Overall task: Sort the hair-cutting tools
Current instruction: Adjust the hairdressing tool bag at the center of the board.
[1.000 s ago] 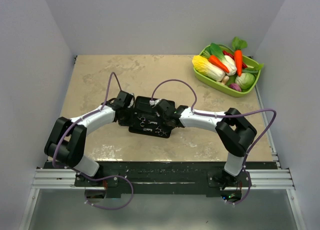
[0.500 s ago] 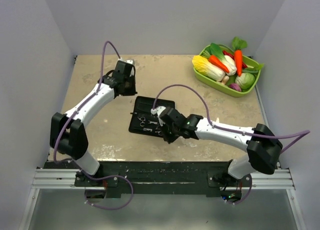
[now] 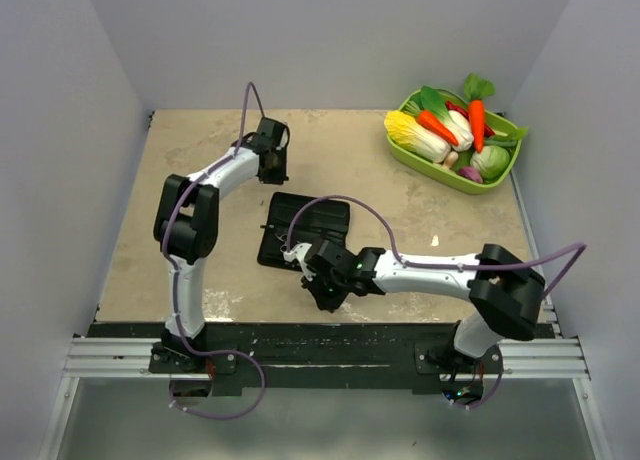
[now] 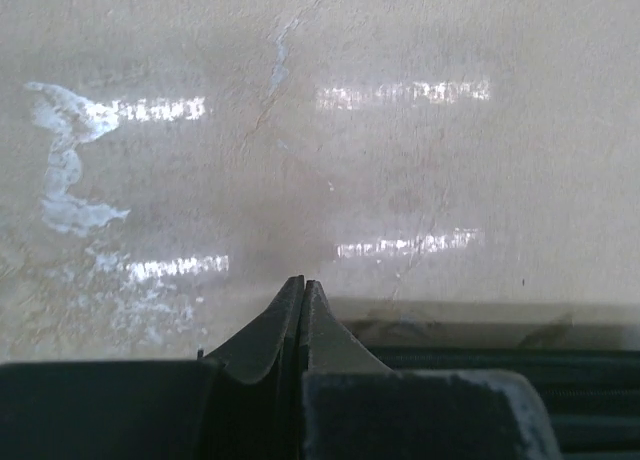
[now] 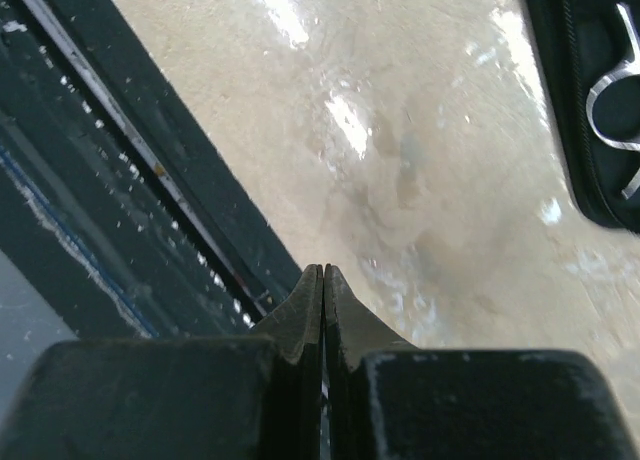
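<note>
Since 1 pair of small silver metal scissors (image 5: 595,92) lies on the flat black rectangular folding case (image 3: 318,215) at the middle of the desk (image 3: 200,270), it looks the likeliest first pick. Only its ring handle shows in the right wrist view, and the slim black combs I cannot pick out against the case.

The right claw (image 5: 322,272) hangs just off the case's near edge, its 2 fingers pressed together on nothing. The left claw (image 4: 302,280), likewise together and empty, hovers beyond the case toward the far left corner.

To grasp well, I judge the right claw should part its fingers, swing over the case and pinch across the scissors' pivot, descending straight so the thin metal does not skid.

A green tray of toy vegetables (image 3: 428,167) sits in the far right corner.
</note>
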You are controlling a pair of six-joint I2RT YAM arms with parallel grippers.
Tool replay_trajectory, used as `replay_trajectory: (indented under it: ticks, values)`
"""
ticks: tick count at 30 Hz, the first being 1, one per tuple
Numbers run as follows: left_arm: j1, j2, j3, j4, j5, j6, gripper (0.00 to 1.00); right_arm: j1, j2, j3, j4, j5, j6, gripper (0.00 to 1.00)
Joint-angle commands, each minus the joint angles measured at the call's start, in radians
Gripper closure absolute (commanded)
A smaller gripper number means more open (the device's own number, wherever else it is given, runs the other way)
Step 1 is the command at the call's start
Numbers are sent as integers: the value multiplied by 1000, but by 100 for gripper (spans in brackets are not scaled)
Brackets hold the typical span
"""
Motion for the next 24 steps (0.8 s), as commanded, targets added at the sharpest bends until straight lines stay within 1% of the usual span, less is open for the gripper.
replay_trajectory:
  ticks: [1, 5, 7, 10, 11, 17, 24]
  values:
    - [10, 54, 87, 85, 24, 40, 100, 5, 84, 63, 43, 55, -29, 100]
    - [10, 94, 97, 93, 36, 46, 100, 5, 142, 89, 66, 113, 15, 100]
    - [10, 99, 84, 74, 38, 46, 100, 2, 184, 98, 60, 179, 37, 100]
    - [10, 47, -22, 89, 35, 38, 100, -15, 233, 118, 49, 235, 71, 100]
    - [11, 31, -80, 94, 33, 31, 100, -21, 240, 118, 49, 247, 81, 100]
    - [10, -76, -301, 117, 29, 12, 100, -111, 259, 109, 34, 293, 102, 100]
    - [10, -202, -465, 111, 47, -28, 100, -238, 228, 57, 12, 363, 92, 100]
